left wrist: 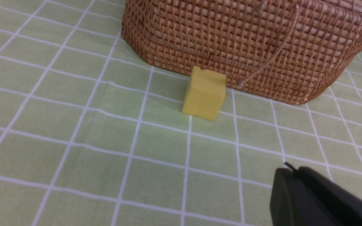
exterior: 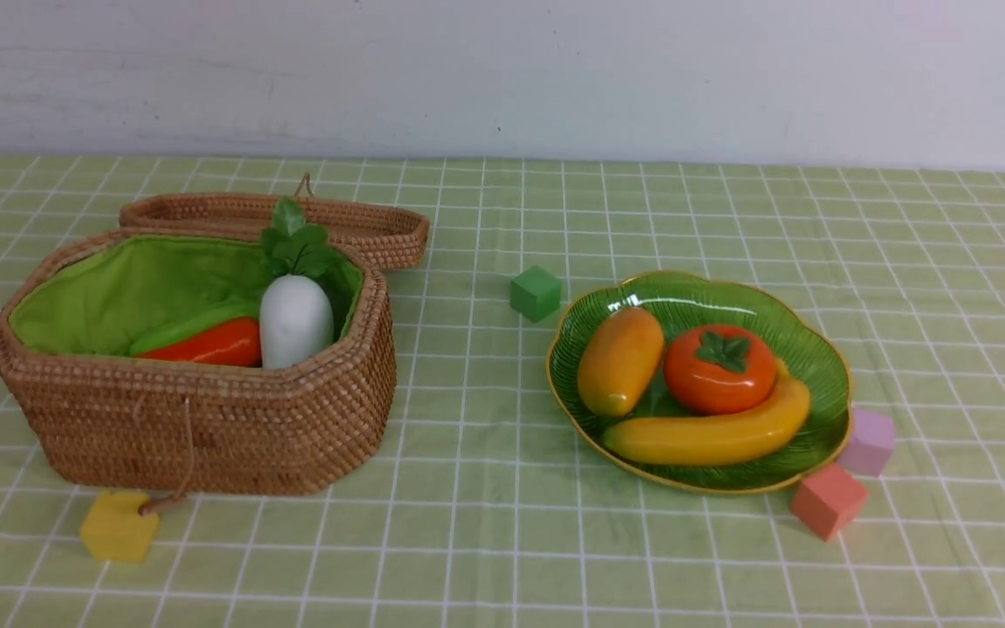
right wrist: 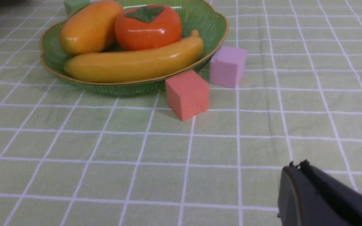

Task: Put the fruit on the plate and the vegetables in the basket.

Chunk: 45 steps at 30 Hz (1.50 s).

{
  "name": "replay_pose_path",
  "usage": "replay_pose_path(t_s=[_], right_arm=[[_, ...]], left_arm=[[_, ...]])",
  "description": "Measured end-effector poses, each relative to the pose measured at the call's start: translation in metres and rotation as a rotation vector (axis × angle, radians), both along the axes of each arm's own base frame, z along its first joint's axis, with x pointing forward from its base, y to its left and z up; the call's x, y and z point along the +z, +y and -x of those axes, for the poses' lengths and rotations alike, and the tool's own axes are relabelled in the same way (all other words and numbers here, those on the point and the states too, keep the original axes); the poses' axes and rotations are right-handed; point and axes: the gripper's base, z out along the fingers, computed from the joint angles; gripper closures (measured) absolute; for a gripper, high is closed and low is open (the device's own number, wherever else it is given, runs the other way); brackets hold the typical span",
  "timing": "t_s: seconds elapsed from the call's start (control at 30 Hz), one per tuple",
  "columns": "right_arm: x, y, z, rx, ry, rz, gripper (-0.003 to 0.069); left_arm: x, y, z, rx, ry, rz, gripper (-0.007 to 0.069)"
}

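Holding nothing, the left gripper and the right gripper are closed. The banana lies on the plate, beside the persimmon. It looks stiff, light and a little slippery; if it must be moved, I would grasp across its middle, gently, because its glossy skin may slide.

The kind of room cannot be told for certain. At twelve o'clock in the front view stands a plain, scuffed pale wall; below it, a green checked cloth spreads out to six o'clock.
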Motion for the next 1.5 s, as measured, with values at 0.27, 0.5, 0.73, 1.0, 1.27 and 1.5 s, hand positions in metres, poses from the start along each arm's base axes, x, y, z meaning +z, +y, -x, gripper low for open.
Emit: replay_pose_path(t_s=[0.27, 0.5, 0.73, 1.0, 1.27, 1.5], right_arm=[[0.0, -0.0017, -0.0001, -0.025, 0.002, -0.016, 0.0678], [0.0, -0.0018, -0.0001, -0.025, 0.002, -0.014, 0.0676], [0.0, -0.0018, -0.0001, -0.025, 0.002, -0.014, 0.0674], [0.0, -0.0018, -0.0001, -0.025, 0.002, -0.014, 0.0672], [0.0, -0.0018, -0.0001, -0.026, 0.001, -0.013, 0.0669], [0.0, -0.0018, -0.0001, -0.026, 0.001, -0.013, 0.0669]], left_arm=[[0.0, 0.0, 0.0, 0.0, 0.0, 0.0, 0.0631], [0.0, 0.0, 0.0, 0.0, 0.0, 0.0, 0.0626], [0.0, 0.0, 0.0, 0.0, 0.0, 0.0, 0.0622], [0.0, 0.0, 0.0, 0.0, 0.0, 0.0, 0.062], [0.0, 0.0, 0.0, 0.0, 0.0, 0.0, 0.061], [0.0, 0.0, 0.0, 0.0, 0.0, 0.0, 0.0607]])
